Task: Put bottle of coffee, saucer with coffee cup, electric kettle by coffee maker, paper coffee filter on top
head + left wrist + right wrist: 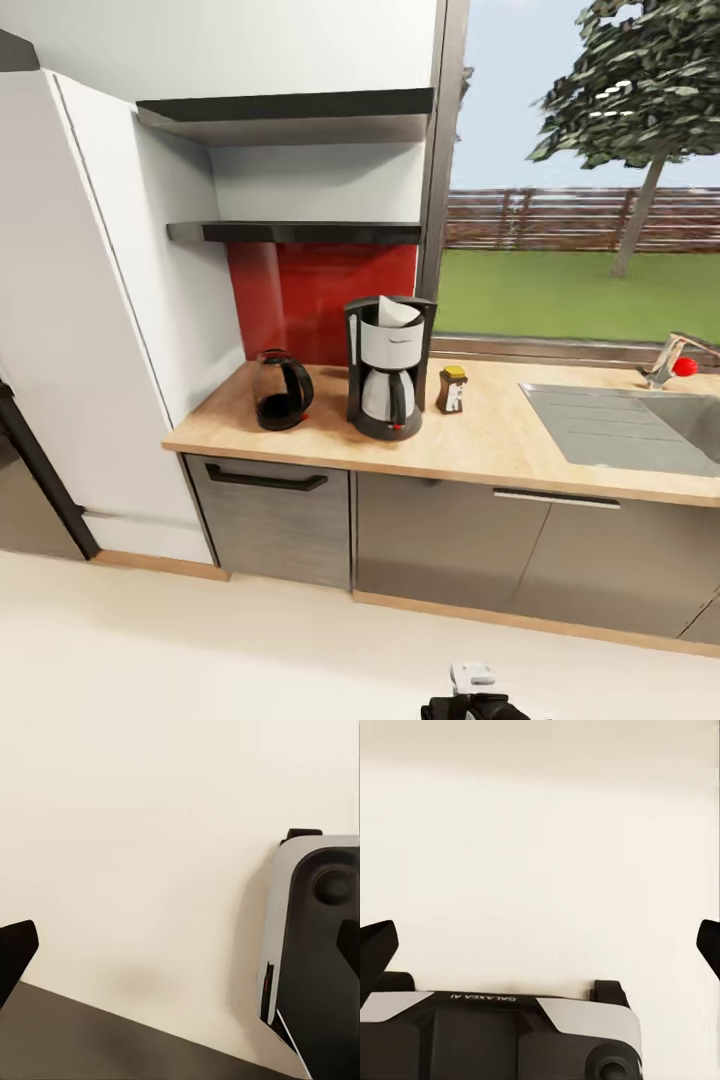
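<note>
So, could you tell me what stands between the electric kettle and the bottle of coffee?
In the head view, the coffee maker stands between the electric kettle and the bottle of coffee.

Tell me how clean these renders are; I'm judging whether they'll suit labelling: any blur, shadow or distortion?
Head view: wide-angle, so the fridge edge and window frame lean; soft shadows lie under the kitchen shelf and beside the coffee maker; edges slightly soft. Left wrist view: a faint blurred shadow on the pale floor. Right wrist view: evenly lit, no glare.
</note>
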